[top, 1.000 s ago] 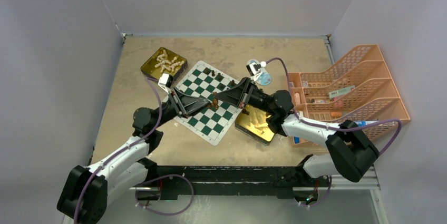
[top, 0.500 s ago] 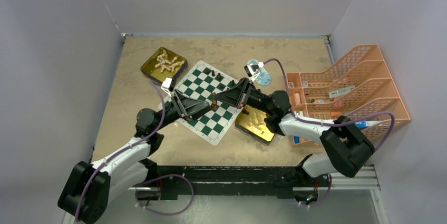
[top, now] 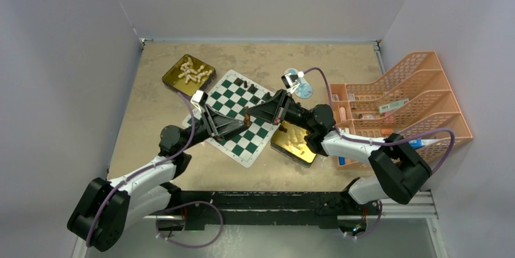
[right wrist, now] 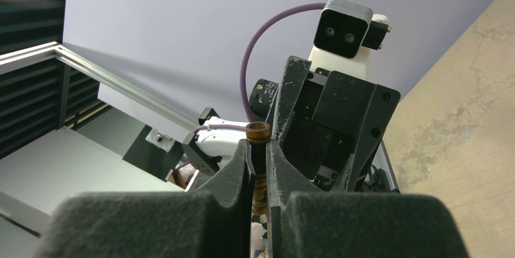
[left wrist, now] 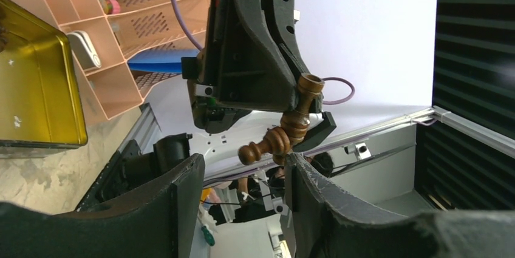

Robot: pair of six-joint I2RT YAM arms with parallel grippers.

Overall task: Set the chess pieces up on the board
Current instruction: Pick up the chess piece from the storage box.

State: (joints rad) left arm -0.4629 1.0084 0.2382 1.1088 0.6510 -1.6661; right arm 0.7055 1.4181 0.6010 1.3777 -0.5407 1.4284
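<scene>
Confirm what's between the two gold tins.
The board, top view: it spans the stretch from the tin of cream pieces to the other gold tin. Above it the right gripper holds a dark chess piece toward the open left gripper.

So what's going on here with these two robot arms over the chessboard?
They are setting up a chess game. The right claw is pinched shut on a small dark brown wooden chess piece, held over the green and white checked board mat. The left claw sits open right in front of it, gripping nothing. A few brown pieces stand along the board's far edge, and the cream pieces lie in a gold tin.
</scene>
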